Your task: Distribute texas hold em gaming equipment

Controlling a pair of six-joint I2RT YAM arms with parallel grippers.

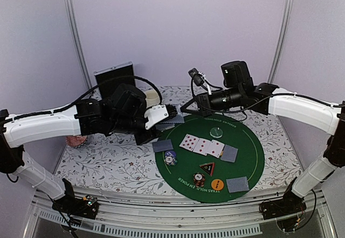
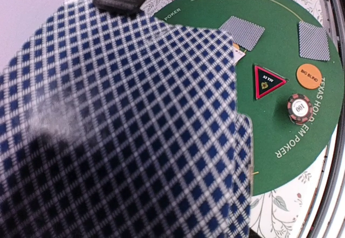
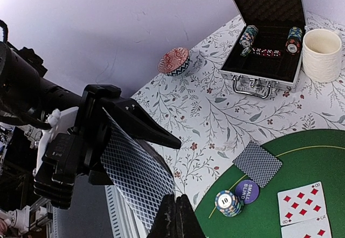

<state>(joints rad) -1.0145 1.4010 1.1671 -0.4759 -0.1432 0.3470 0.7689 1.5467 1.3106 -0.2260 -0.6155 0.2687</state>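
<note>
Where the deck sits: clamped in the left gripper, above the 10 o'clock rim of the mat.
Deck look: blue-and-white diamond-check backs, slightly fanned, with one card's edge stepped out behind the top one.
Left gripper: part open around the deck, one finger lying across its back.
Right gripper: closed, tips at the deck's lower edge. A card may be nipped between them, but the view is too tight to tell.
Face-up cards: three in a row, just 11 o'clock of the mat's centre.
Face-down cards: one at 3 o'clock, one at 5, and one across the rim at 9.
Chips: pale green chip at 12, blue-white chips at 9, dark red chips at 7.
Tokens: triangle near centre, orange disc at 6.
Edges: the mat's 6 o'clock rim lies near the near edge of the table. The case and mug stand off toward the mat's 10 o'clock.
Open room: bare green between 1 and 3 o'clock, and bare cloth off the mat at 8.
</note>
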